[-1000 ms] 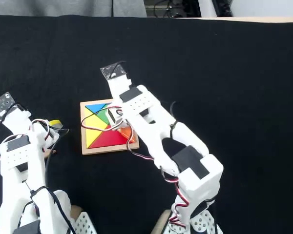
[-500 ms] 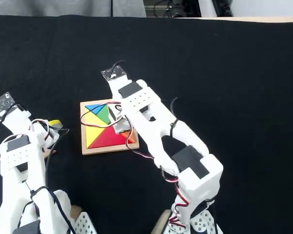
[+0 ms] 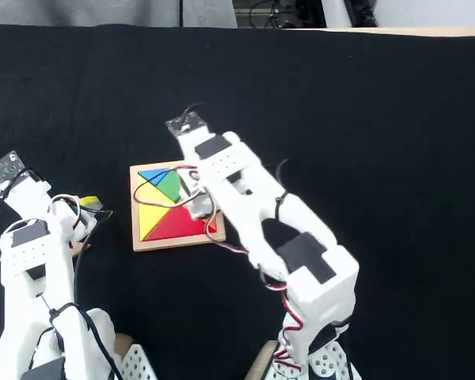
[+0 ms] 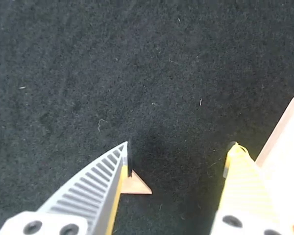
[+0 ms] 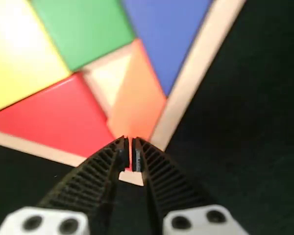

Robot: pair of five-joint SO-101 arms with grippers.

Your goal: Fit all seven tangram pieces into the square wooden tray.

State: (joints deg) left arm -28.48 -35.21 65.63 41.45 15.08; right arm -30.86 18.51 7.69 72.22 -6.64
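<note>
Wooden square tray (image 3: 171, 243) on black cloth (image 3: 364, 119), lying toward 9 o'clock of the table's centre in the high view. Seated in it are a blue piece (image 3: 152, 174), a green piece (image 3: 169, 187), a yellow piece (image 3: 150, 215), a red piece (image 3: 176, 226) and an orange piece (image 5: 137, 103). A pale triangular patch (image 5: 109, 77) lies between red, green and orange; it cannot be told whether it is bare tray floor or an unpainted piece.

The right arm (image 3: 253, 206) enters from 5 o'clock of the tray and overhangs its 3 o'clock side, hiding the pieces beneath. The right gripper (image 5: 129, 145) has its fingers closed to a hairline slit with nothing between them, the tips over the orange piece's corner by the tray rim.

The left gripper (image 4: 179, 149) sits at 9 o'clock of the tray, just beside it. Its fingers are spread wide over the cloth and hold nothing. A small tan triangle (image 4: 135, 186) lies on the cloth beside the grey finger (image 4: 95, 181).
</note>
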